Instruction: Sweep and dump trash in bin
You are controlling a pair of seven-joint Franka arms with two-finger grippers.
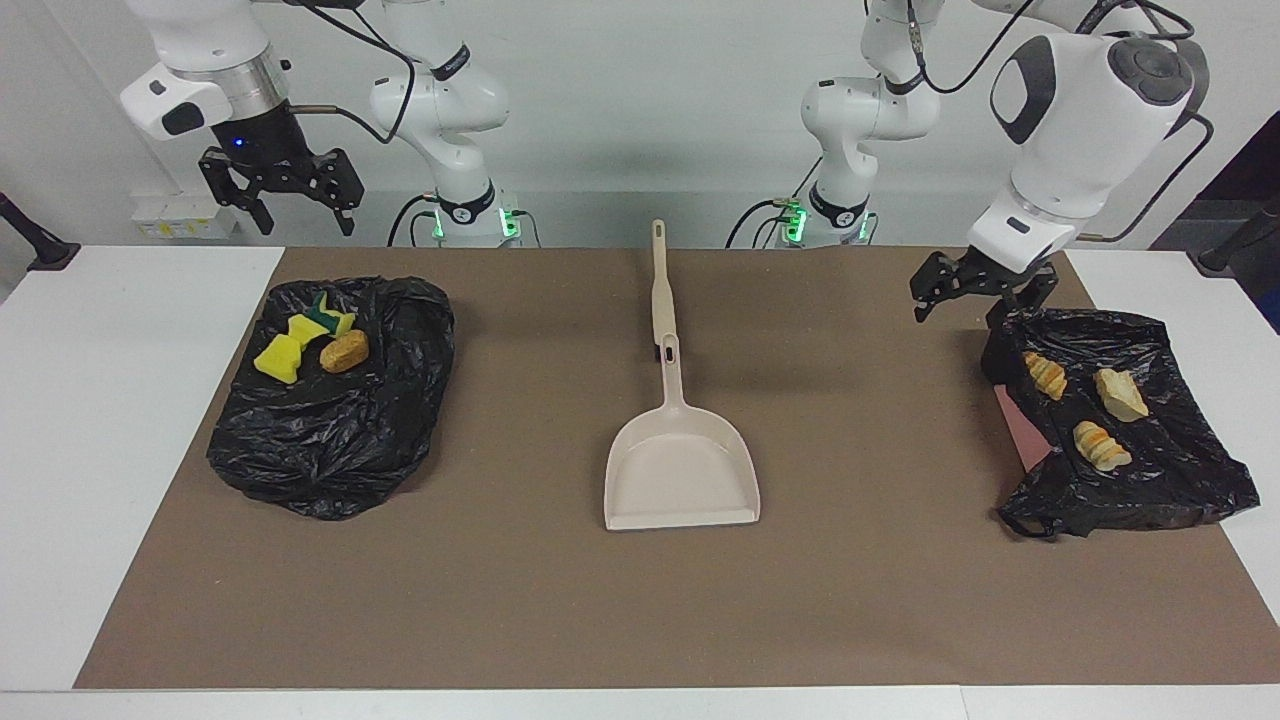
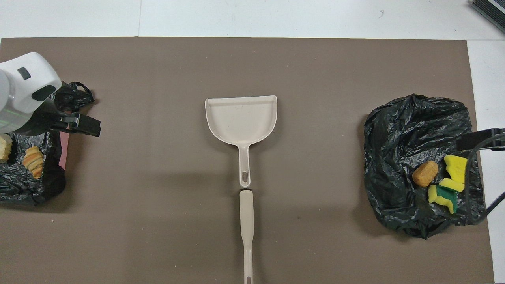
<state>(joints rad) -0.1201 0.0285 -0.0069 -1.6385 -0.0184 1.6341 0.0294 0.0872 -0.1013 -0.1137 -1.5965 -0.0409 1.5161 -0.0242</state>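
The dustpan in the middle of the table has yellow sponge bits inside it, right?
No. The dustpan is in the middle of the table, but it is empty. The yellow sponge bits lie on the black bag toward the right arm's end. The facing view shows it.

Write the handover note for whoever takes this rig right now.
Left gripper: open, empty, over the edge of the bag at its end.
Right gripper: open, empty, waiting raised near its base.
Trash: three pale chunks on that bag; sponge bits and brown lump on the other bag.
Dustpan and brush lie mid-table.
Done: all trash on bags. Left: nothing visible.
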